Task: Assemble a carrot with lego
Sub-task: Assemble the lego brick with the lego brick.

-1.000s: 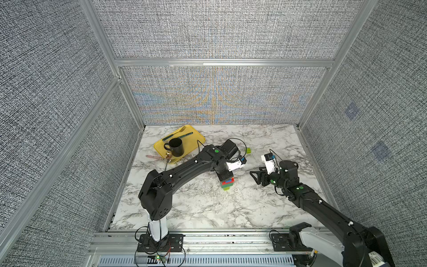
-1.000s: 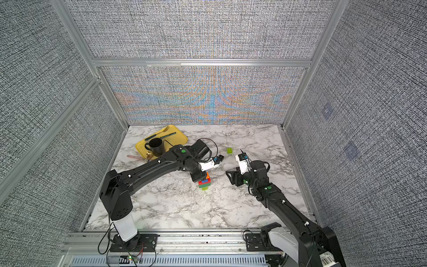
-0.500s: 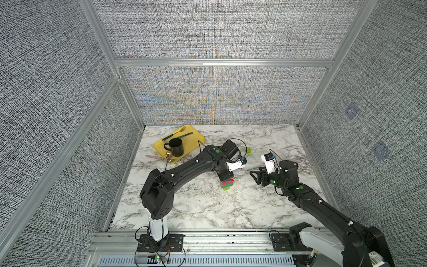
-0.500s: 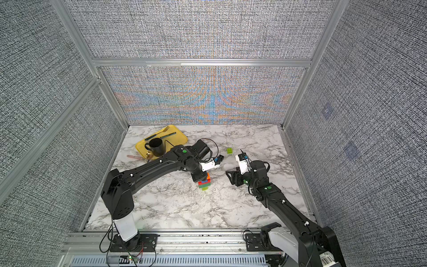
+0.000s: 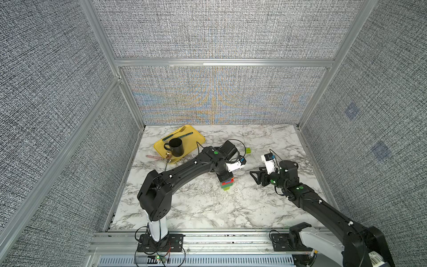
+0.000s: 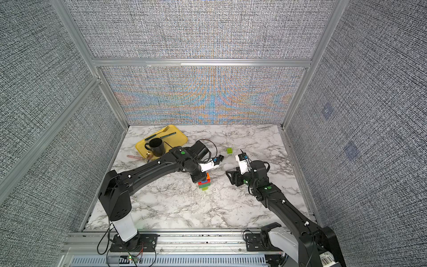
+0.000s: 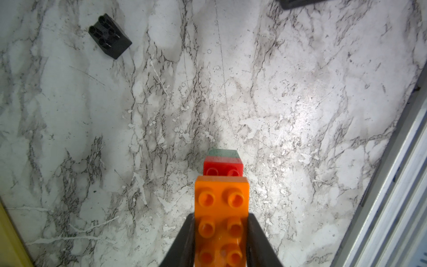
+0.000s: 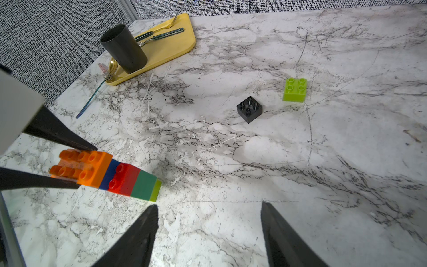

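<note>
Grey fabric-walled booth (image 5: 219,34), marble tabletop (image 5: 208,208), left pincer (image 7: 221,222) clamping carrot (image 8: 120,175), right pincer (image 8: 209,205) agape, empty.

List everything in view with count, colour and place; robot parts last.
brick stack: one, orange-blue-red-green-lime, mid-table, held by its orange end
black brick: one, black, loose on the table behind the stack
lime brick: one, lime, loose, further back
tray: one, yellow, back left corner
mug: one, black, on the tray
cutlery: several, gold and green-handled, on the tray
table: one, white marble, underneath everything
left gripper: one, black, shut on the brick stack
right gripper: one, black, open, empty, right of the stack
</note>
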Available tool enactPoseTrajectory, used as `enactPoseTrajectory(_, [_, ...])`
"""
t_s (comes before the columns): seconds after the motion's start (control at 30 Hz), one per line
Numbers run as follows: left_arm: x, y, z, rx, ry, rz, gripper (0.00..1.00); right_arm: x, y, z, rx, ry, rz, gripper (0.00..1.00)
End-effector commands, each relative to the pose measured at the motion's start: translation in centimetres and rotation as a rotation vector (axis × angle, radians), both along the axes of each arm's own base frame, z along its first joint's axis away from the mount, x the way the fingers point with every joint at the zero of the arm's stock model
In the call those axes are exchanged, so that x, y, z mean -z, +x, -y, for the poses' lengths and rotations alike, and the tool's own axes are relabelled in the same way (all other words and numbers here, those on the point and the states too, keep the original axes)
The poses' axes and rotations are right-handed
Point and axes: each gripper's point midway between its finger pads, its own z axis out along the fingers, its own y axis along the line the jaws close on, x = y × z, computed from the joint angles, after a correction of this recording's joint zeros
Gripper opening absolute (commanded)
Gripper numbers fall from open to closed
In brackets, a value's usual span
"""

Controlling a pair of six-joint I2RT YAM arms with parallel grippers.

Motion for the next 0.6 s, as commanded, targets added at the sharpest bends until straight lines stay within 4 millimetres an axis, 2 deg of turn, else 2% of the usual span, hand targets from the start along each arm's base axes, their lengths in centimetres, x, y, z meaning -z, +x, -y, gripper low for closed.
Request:
enactPoseTrajectory(0.0, [1.33, -1.34, -1.81, -0.011, 0.080, -0.060, 0.18, -0.22, 0.21, 0.03, 0.004, -0.002, 0.011, 0.72])
enactPoseTrajectory(0.2, [2.00, -1.59, -2.32, -0.021, 0.106, -0.070, 0.18, -0.24, 0.20, 0.06, 0.005, -0.002, 0.011, 0.72])
enactPoseTrajectory(0.57, [1.99, -2.00, -2.66, -0.082, 0.143, -0.072, 0.15, -0.30, 0.26, 0.02, 0.005, -0.002, 0.011, 0.72])
